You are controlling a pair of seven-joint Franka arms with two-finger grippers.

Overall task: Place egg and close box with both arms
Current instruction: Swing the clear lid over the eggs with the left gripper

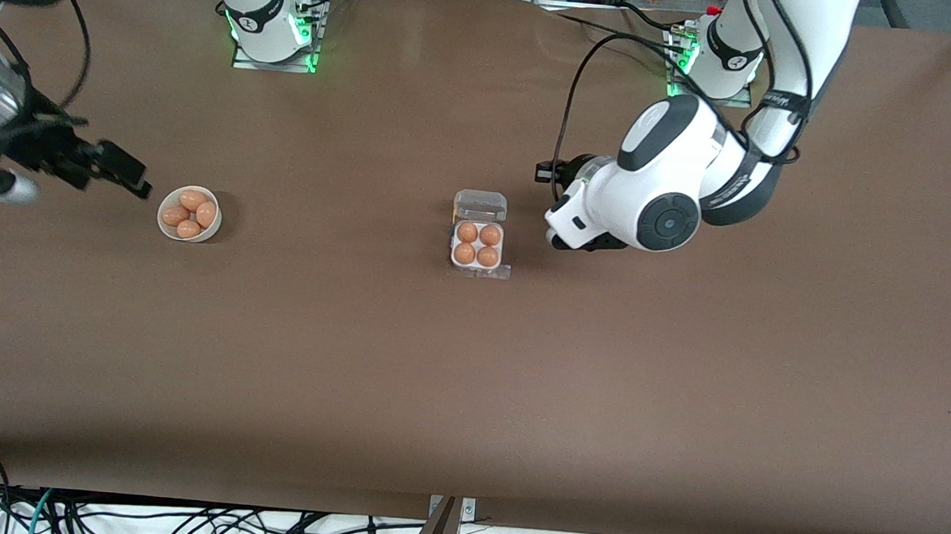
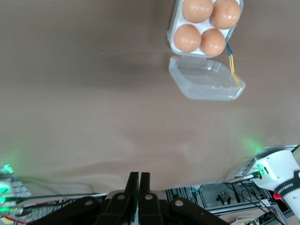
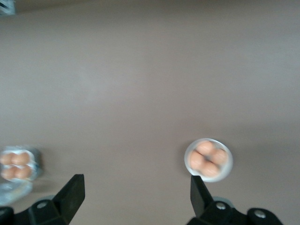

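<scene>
Brown counter (image 1: 468, 382) fills the front view, cables along its near edge, both arm bases at the top. Going left to right in that view, we see the right tool (image 1: 122, 169) first, up in the air just beside the bowl at the right arm's end of the counter. In the right wrist view the right tool (image 3: 136, 197) has its two black fingers (image 3: 71, 193) spread wide apart with nothing between them.

Next we note the white bowl (image 1: 166, 227) with four brown eggs (image 1: 191, 212) piled in it; the right wrist view shows the same bowl (image 3: 190, 164) past the fingertips.

Mid counter we find the egg carton (image 1: 475, 265), white tray with all four cells filled, so the egg (image 1: 467, 233) sits in the box with three others, touching neighbours. Clear lid (image 1: 480, 204) lies folded back flat on the counter, on the side of the tray farther from the front camera, still hinged, box not closed. In the left wrist view the egg carton (image 2: 174, 33) and the open lid (image 2: 206, 79) are plain, a yellowish band at one corner.

Then the left arm, bent high above the counter beside the carton toward its own end of the counter. Left tool (image 2: 138, 187) shows fingers pressed together, gripping nothing, apart from the carton. In the front view we cannot see its fingers under the wrist housing.
</scene>
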